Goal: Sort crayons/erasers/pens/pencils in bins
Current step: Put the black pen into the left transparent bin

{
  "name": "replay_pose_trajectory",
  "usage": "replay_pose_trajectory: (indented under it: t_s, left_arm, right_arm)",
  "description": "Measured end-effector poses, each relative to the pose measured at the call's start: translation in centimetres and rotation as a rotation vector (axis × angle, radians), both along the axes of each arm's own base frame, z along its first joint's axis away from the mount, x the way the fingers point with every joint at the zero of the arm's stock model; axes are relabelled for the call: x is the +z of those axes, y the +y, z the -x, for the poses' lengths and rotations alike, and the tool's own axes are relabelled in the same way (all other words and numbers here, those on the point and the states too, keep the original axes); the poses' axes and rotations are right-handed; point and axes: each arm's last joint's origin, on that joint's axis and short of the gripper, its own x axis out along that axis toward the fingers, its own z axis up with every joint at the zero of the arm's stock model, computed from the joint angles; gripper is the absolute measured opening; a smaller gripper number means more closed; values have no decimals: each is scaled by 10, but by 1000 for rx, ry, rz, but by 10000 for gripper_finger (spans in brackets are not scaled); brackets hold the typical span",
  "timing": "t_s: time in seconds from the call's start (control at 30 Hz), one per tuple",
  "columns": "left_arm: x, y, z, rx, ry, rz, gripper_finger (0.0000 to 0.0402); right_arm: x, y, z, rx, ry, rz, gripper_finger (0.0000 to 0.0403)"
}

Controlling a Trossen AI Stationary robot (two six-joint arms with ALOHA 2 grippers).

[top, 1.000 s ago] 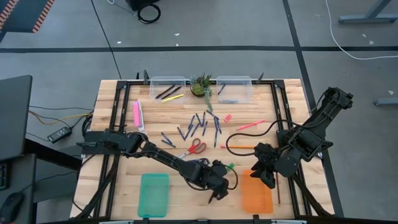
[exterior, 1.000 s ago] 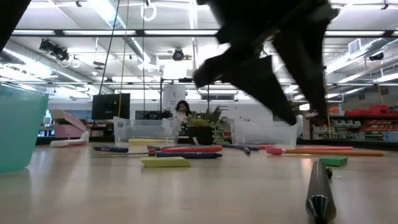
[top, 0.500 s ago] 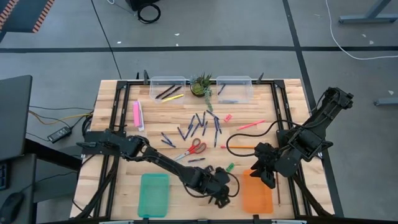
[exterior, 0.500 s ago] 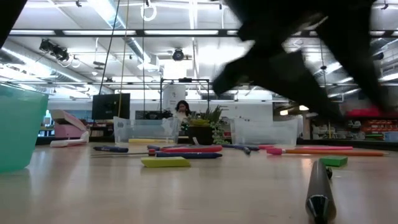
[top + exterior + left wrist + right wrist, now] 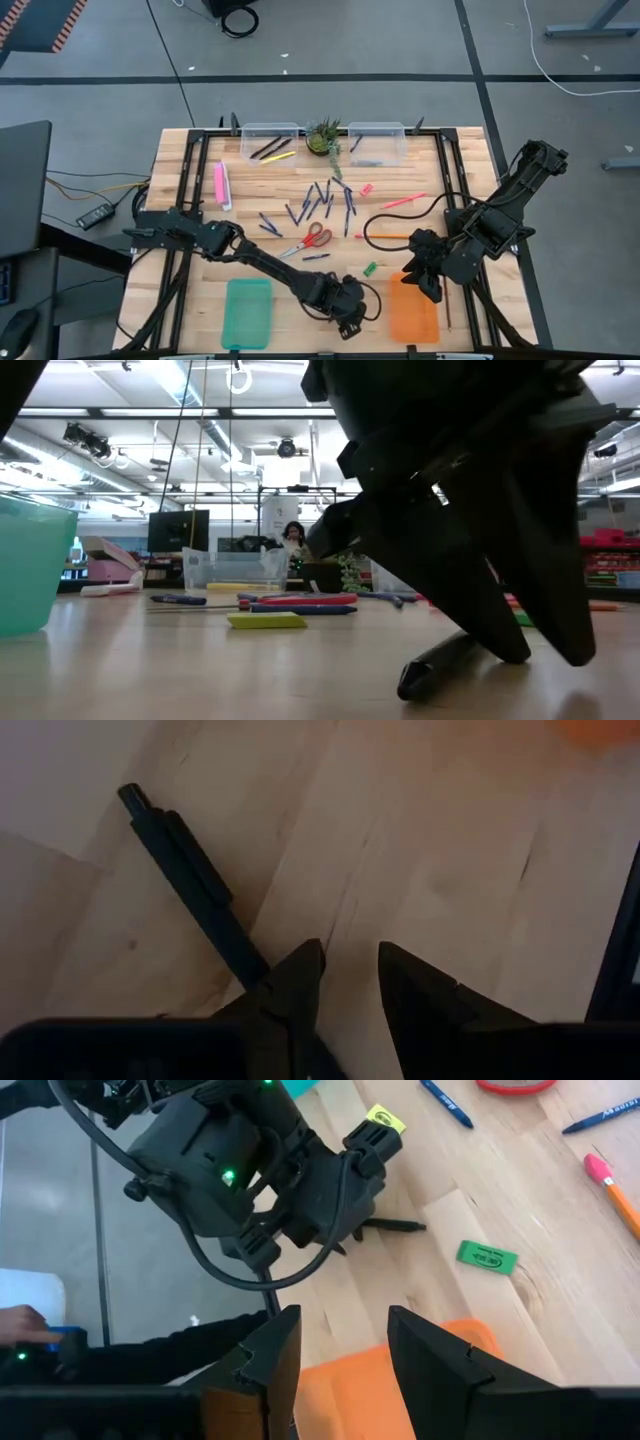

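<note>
**While the Left Gripper Goes for a Black Stick, Most Things Wait to Be Sorted**

Since so many things lie loose on the wood, the sorting looks far from done. Right at the near edge, the left gripper [image 5: 348, 955] is down low over the table [image 5: 450, 870]. Its two fingers stand a little apart with only bare wood between them, so it holds nothing. A thin black stick [image 5: 190, 880] lies just beside one finger. It has a clip, so it may be a pen, but I can't be sure.

Next, I think the fingers must slide over so the stick sits between them, then close.

On one side is the flat teal tray [image 5: 248, 312], and on the other the orange tray [image 5: 412, 318]. The right gripper [image 5: 340, 1320] waits over the orange tray, partly open and empty. A little farther off lies a small blocky green eraser [image 5: 369, 268]. Past it are red-handled scissors [image 5: 315, 238] and a bunch of slim blue pens [image 5: 325, 195]. Farthest away stand two clear tubs [image 5: 270, 127], one with long pencils [image 5: 270, 148] inside.
</note>
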Motion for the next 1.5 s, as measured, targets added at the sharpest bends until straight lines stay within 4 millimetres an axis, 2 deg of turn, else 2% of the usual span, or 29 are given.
replay_pose_trajectory:
  t_s: [0.13, 0.37, 0.6, 0.67, 0.83, 0.93, 1.23, 1.3, 1.43, 1.5]
  left_arm:
    - [-2, 6, 2, -38, 65, 13, 110]
    - [8, 15, 13, -100, 160, -49, 109]
    - [18, 37, 27, -212, 318, -147, 107]
    - [26, 43, 31, -232, 340, -166, 107]
    - [50, 55, 32, -305, 303, -189, 107]
    - [57, 64, 30, -354, 285, -209, 107]
    - [64, 97, 23, -436, 293, -153, 107]
    - [74, 99, 26, -467, 272, -165, 107]
    - [119, 92, 41, -460, 151, -277, 107]
    - [136, 87, 53, -425, 107, -321, 107]
  right_arm:
    - [0, 0, 0, 0, 0, 0, 158]
    - [0, 0, 0, -7, -6, 5, 158]
    - [1, -1, -2, -49, -42, 25, 158]
    - [1, -2, -2, -57, -48, 33, 158]
    - [1, -2, -2, -68, -66, 59, 158]
    - [1, -3, -2, -79, -78, 84, 158]
    - [2, -7, -5, -112, -107, 131, 158]
    - [2, -8, -6, -104, -103, 127, 158]
    - [3, -4, -7, -12, -106, 104, 158]
    - [5, -3, -8, 19, -126, 108, 158]
